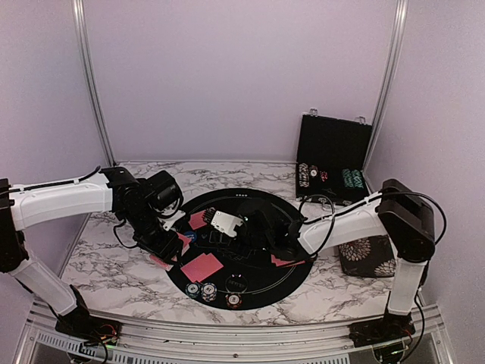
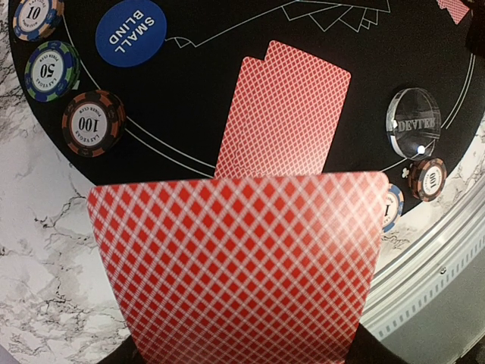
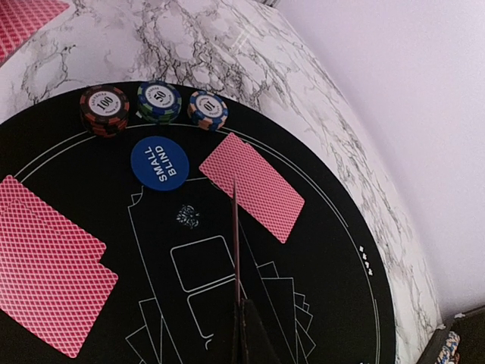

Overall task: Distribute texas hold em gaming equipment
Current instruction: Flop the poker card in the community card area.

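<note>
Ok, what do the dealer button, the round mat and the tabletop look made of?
Dealer button: clear glossy plastic, probably acrylic; the mat shows through it and it catches a highlight. Round mat: matte black with printed white lines, likely felt or rubber. Tabletop: white with grey veins, marble or a marble-print laminate; can't tell which.

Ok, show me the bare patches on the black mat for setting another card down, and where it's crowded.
Free: the mat between the 100 chip stack and the face-down card pair; also between the single card and the rim's white dots. Crowded: the rim by the three chip stacks and Small Blind button.
</note>
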Available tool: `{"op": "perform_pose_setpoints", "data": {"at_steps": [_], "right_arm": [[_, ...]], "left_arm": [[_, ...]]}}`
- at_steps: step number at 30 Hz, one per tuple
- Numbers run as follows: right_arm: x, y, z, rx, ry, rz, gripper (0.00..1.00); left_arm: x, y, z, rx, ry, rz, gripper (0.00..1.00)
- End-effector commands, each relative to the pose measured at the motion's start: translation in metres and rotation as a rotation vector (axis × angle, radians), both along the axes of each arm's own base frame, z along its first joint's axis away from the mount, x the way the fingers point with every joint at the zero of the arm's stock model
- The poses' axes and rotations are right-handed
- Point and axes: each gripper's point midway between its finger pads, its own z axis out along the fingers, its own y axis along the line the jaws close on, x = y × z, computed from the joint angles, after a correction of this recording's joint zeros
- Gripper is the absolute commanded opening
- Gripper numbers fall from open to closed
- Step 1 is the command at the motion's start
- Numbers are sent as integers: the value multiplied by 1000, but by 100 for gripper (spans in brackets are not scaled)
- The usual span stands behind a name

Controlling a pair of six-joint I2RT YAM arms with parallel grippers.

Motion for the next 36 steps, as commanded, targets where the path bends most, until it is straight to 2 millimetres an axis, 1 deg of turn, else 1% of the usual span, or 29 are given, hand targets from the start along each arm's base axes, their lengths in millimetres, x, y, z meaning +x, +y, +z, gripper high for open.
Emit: {"op": "perform_pose_setpoints", "data": {"at_steps": [1,6,11,17,27,29,32,34,36], "right_arm": [[5,14,10,6,-87,12,0],[1,18,2,-32,-148,12,0],[1,17,-5,-55,-171,10,0],[2,19,-18,-76,-169,19,0],[-2,18,-34,-80,-126,12,0],[-5,18,-35,-78,-116,12,4],[-9,18,-38,-70,-93,17,12],[-11,18,-39,-65,-77,20,16],[-13,18,-42,-63,-58,24,17]], "left_arm": [[-3,5,7,-10,-4,6,51],[-3,4,7,-12,-4,7,51],[-3,5,6,-10,-2,5,51],[-4,4,6,-11,3,4,51],[-3,3,4,-9,8,-1,51],[-3,3,5,-10,8,-2,51],[-3,3,5,-9,7,-2,51],[-3,2,4,-9,7,-1,51],[-3,2,4,-8,8,-3,51]]}}
